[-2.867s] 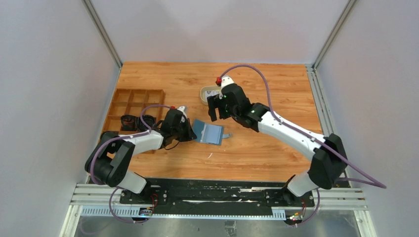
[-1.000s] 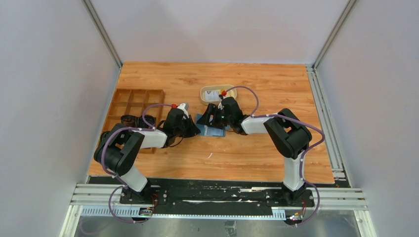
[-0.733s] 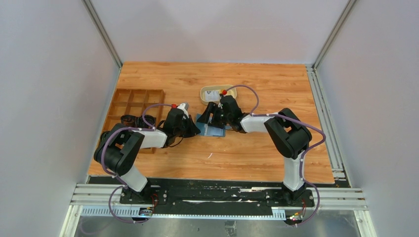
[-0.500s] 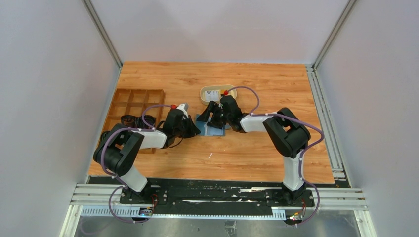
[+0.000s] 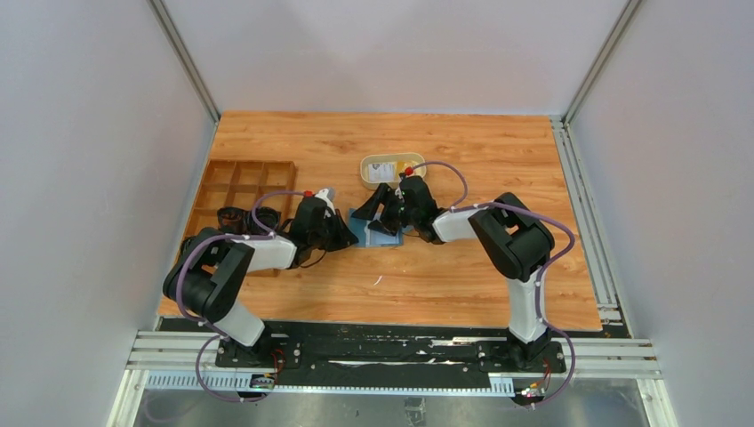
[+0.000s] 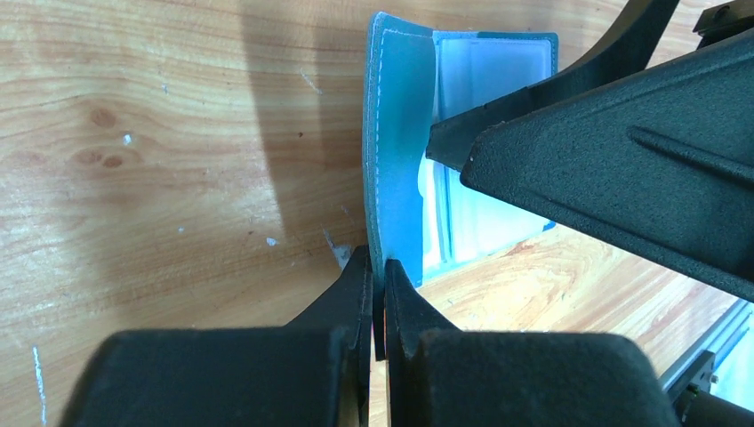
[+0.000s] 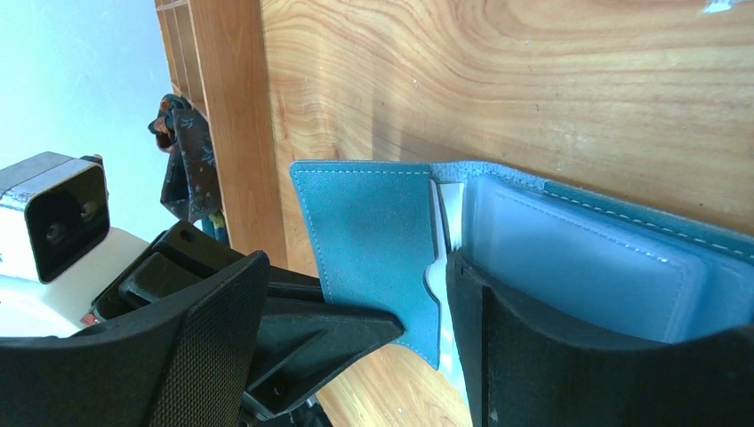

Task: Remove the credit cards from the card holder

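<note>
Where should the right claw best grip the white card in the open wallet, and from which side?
Probably the card by its bare edge beside the fold, coming from that side: it sticks out of the pocket there, and the left claw holds the cover open.

We saw a small teal-blue fold-over card holder (image 6: 400, 151) with pale stitching along its edge and a lighter, milky-blue pocketed inside (image 7: 578, 258). The wooden surface (image 5: 462, 276) was orange-brown with darker grain and knots. The left arm's grainy fingers (image 6: 342, 307) and the right arm's fingers (image 7: 204, 356) were black. The shallow oval tray (image 5: 378, 157) was beige, the wooden compartment box (image 5: 233, 182) brown, the arms' cables (image 5: 445, 165) purple.
</note>
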`<action>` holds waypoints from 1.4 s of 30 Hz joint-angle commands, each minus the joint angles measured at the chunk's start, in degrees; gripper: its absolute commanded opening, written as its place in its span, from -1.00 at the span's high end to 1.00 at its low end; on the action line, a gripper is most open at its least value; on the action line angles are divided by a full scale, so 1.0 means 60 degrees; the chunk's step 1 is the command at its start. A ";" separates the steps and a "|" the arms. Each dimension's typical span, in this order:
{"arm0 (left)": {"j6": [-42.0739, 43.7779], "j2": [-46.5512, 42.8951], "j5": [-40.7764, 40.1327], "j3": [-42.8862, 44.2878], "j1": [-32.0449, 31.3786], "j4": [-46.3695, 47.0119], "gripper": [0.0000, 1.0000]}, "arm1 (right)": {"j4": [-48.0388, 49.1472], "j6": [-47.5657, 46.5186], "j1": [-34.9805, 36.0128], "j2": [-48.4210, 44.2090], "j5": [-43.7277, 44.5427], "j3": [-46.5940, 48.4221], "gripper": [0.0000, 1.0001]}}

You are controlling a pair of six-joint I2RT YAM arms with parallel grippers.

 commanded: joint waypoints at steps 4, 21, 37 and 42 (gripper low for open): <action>0.0180 0.0020 0.0895 -0.0526 0.0122 -0.1302 1.00 | 0.0838 -0.0088 -0.0136 0.0665 -0.1627 -0.0441 -0.54; -0.1278 -0.0590 0.3597 -0.0635 0.0554 0.1519 1.00 | 0.4523 0.0395 -0.0577 0.0451 -0.3930 -0.1154 -0.53; -0.2033 -0.0776 0.4291 0.1533 0.0554 0.2001 1.00 | 0.1020 -0.0960 -0.2499 -0.3150 -0.4637 -0.0713 -0.55; -0.1894 -0.0843 0.4539 0.2532 0.0554 0.2016 1.00 | -0.2241 -0.2551 -0.2840 -0.3893 -0.4632 0.1174 -0.58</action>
